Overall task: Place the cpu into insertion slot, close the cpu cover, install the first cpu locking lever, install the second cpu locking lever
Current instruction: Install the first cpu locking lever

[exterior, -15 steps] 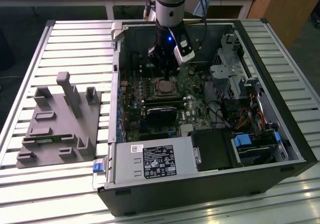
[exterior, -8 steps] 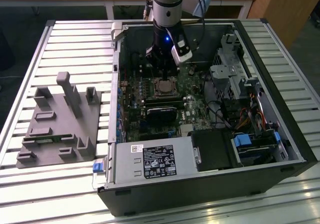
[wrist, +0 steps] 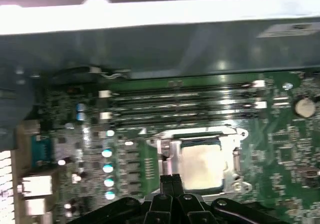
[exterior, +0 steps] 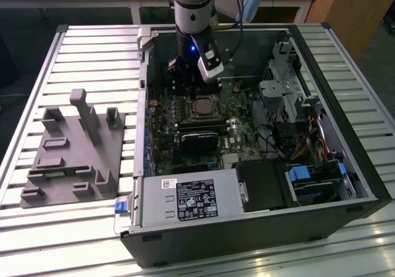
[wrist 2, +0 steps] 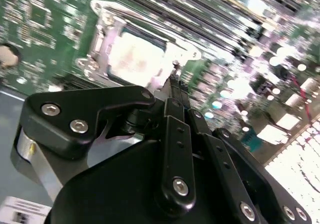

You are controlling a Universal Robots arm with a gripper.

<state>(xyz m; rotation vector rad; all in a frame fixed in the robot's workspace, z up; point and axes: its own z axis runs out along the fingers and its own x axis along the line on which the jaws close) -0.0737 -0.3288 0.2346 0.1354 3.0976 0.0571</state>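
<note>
Atop slatted table [exterior: 68, 243], open case [exterior: 247, 235], pincer [wrist: 172, 180] near cpu [wrist: 202, 165]

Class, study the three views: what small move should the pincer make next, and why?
Probably lower the shut pincer slightly toward the cpu cover edge beside it. The cpu already lies seated with the cover down over it, so latching seems to be what remains.

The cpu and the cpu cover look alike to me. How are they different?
The cpu is a solid, pale beige square; the cpu cover is a shiny silver frame with an open window. The cpu sits in the middle, while the cpu cover runs around its edges. Both are square and lie flat on the green board.
</note>
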